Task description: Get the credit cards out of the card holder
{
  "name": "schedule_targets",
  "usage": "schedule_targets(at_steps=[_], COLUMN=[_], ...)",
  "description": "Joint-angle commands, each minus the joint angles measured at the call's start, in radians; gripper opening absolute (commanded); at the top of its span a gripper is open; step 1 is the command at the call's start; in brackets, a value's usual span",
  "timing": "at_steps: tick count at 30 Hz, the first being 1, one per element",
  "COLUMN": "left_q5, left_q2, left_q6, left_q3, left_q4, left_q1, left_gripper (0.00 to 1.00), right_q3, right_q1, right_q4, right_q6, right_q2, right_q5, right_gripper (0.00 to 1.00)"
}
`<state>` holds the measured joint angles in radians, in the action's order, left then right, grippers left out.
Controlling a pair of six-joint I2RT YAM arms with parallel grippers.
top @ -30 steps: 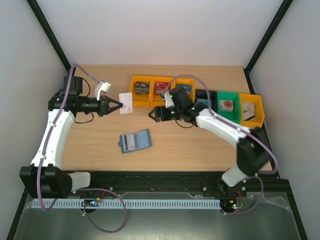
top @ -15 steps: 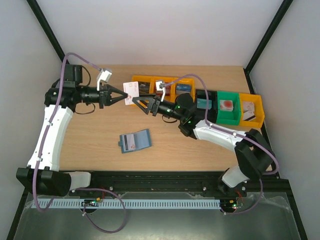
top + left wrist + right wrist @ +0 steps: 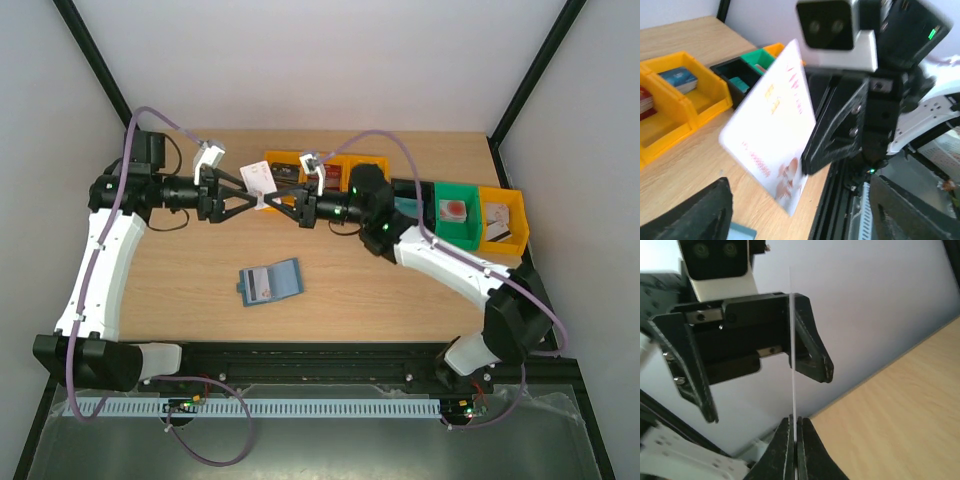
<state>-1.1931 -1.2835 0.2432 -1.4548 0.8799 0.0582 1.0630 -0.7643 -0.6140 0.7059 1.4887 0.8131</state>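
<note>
Handover was caught mid-air: the whitish credit card (image 3: 260, 179) was held above the tabletop (image 3: 200, 260), toward 11 o'clock of its middle, between the two arms. A second earlier it had been pinched by the left hand (image 3: 240, 195), with the right hand (image 3: 272, 203) spread and well apart at 3 o'clock of it. Now the roles were swapped. The right hand was clamped on the card's lower edge, its fingertips (image 3: 790, 442) seen pressed against the thin edge-on card in the right wrist view. The left hand was seen with its fingers spread wide; one finger sat just beside the card face, and contact could not be judged. In the left wrist view the card was tilted, with the printed face toward the camera. The card holder (image 3: 270, 283) was left flat on the tabletop at 6 o'clock of the card, untouched by either arm. A pale face was seen on it, possibly another card still inside, too small to be sure. One card was thus out and passed over; the left hand closing on it again and the right letting go was judged likely next, with a slip from the edge-only grip the risk.
</note>
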Motion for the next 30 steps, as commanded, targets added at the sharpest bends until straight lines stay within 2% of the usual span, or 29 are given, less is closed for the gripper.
schedule_targets(at_steps=[1, 3, 4, 9, 11, 14, 18, 21, 24, 30], left_q5=[0.106, 0.132, 0.14, 0.18, 0.197, 0.23, 0.241, 0.244, 0.239, 0.206], left_q2=[-0.012, -0.021, -0.024, -0.037, -0.035, -0.03, -0.028, -0.027, -0.031, -0.021], left_q6=[0.24, 0.316, 0.342, 0.421, 0.448, 0.472, 0.473, 0.453, 0.444, 0.325], left_q3=[-0.062, -0.072, -0.076, -0.08, -0.076, -0.073, -0.076, -0.077, -0.083, -0.097], left_q4=[0.191, 0.236, 0.251, 0.302, 0.321, 0.343, 0.352, 0.336, 0.33, 0.246], left_q1=[-0.017, -0.014, -0.01, 0.069, 0.13, 0.189, 0.209, 0.213, 0.224, 0.222], left_gripper=[0.8, 0.83, 0.83, 0.79, 0.74, 0.53, 0.25, 0.2, 0.03, 0.02], right_q3=[0.266, 0.338, 0.358, 0.436, 0.456, 0.478, 0.494, 0.496, 0.498, 0.458], right_q1=[0.012, 0.007, 0.003, -0.023, -0.027, -0.034, -0.04, -0.041, -0.042, -0.04], right_q4=[0.909, 1.155, 1.224, 1.406, 1.423, 1.434, 1.452, 1.455, 1.453, 1.329], right_q6=[-0.574, -0.713, -0.754, -0.832, -0.841, -0.853, -0.87, -0.878, -0.885, -0.849], right_q2=[-0.024, -0.011, -0.013, -0.016, -0.016, -0.016, -0.017, -0.024, -0.032, -0.099], right_q5=[0.134, 0.114, 0.1, 0.032, 0.025, 0.022, 0.02, 0.013, 0.013, -0.052], right_gripper=[0.02, 0.02, 0.02, 0.02, 0.02, 0.02, 0.02, 0.02, 0.02, 0.02])
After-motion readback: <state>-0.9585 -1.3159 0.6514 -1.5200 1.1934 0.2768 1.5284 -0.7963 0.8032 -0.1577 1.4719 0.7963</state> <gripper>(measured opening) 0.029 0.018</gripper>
